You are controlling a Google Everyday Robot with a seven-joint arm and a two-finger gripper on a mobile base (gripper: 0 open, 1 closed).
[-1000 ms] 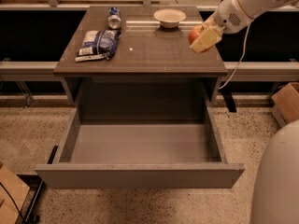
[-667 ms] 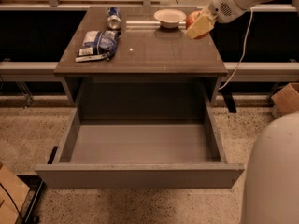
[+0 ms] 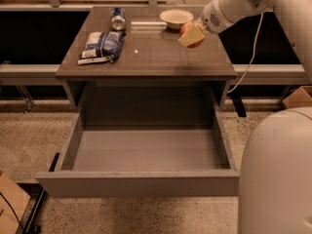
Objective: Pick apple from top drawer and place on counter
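Note:
The red apple (image 3: 187,29) sits between the pale fingers (image 3: 192,35) of my gripper (image 3: 190,34), just above the right side of the brown counter (image 3: 151,52), in front of the bowl. The gripper is shut on the apple, and its fingers hide most of the fruit. The white arm comes in from the upper right. The top drawer (image 3: 139,182) is pulled fully open below the counter, and its grey inside shows nothing in it.
A pale shallow bowl (image 3: 176,18) stands at the counter's back right. A blue and white snack bag (image 3: 102,46) lies at the left, a drink can (image 3: 117,18) behind it. The robot's white base (image 3: 278,174) fills the lower right. A cardboard box (image 3: 298,97) sits on the floor at right.
The gripper with the apple has moved left and slightly forward over the counter, from the right edge to in front of the bowl.

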